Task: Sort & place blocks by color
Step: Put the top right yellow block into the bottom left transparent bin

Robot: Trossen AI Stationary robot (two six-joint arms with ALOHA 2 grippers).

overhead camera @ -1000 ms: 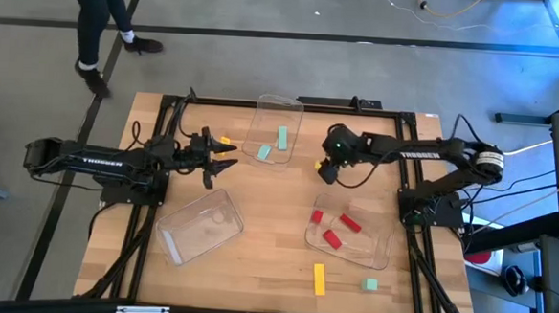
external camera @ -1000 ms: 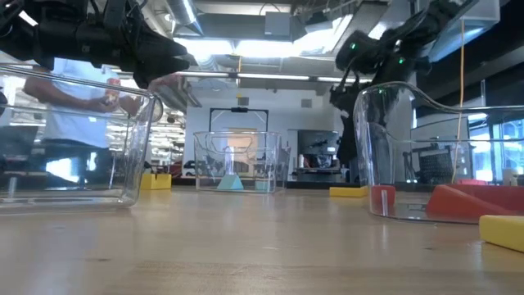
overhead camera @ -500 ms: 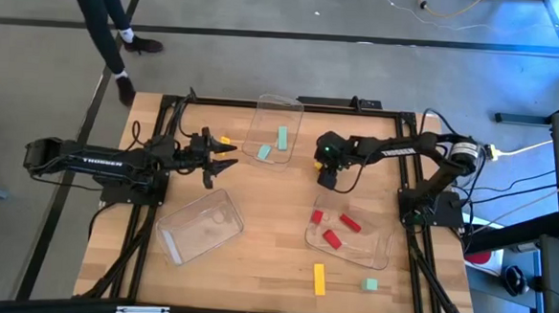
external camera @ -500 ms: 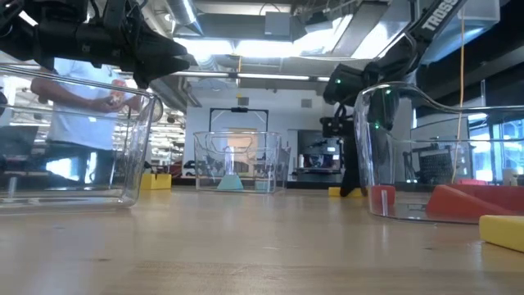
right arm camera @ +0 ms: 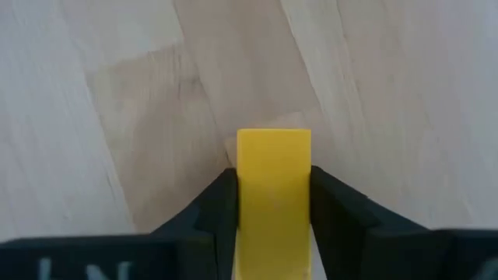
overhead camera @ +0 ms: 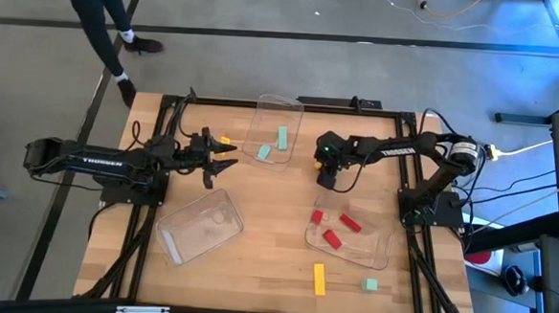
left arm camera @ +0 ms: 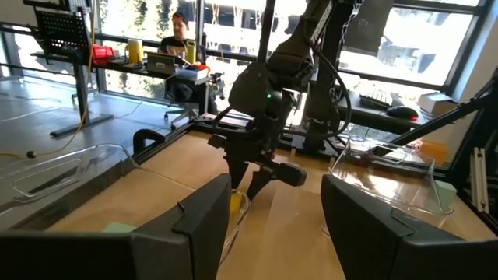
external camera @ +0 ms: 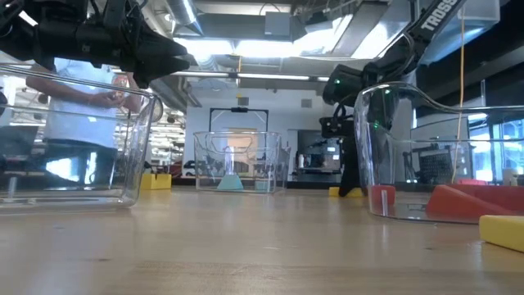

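Note:
My right gripper [overhead camera: 324, 175] points down at the table's far middle, shut on a yellow block [right arm camera: 272, 167] that sits on the wood. My left gripper [overhead camera: 224, 158] hovers open above the table's left side, near a small yellow block [overhead camera: 225, 139]. Two mint blocks [overhead camera: 282, 137] lie in the far clear tray [overhead camera: 263, 112]. Three red blocks [overhead camera: 350, 222] lie in the right tray [overhead camera: 382, 246]. A yellow bar [overhead camera: 319, 278] and a mint cube [overhead camera: 371, 286] rest on the table near its near edge. My right gripper pinches the yellow block between its two fingers [right arm camera: 214, 206], one on each long side [right arm camera: 245, 187]. The fingers come from above, pointing down. The block's bottom stands on the table, as the low view shows at the gripper's foot [external camera: 336, 192].
A third clear tray [overhead camera: 174, 247] sits on the table's left near part, with nothing showing in it. A person [overhead camera: 104, 23] walks on the floor beyond the far left corner. Bare wood lies between the trays in the middle.
My right gripper has come almost straight down onto the yellow block; it has just closed on it. The person beyond the table has stepped along the floor.

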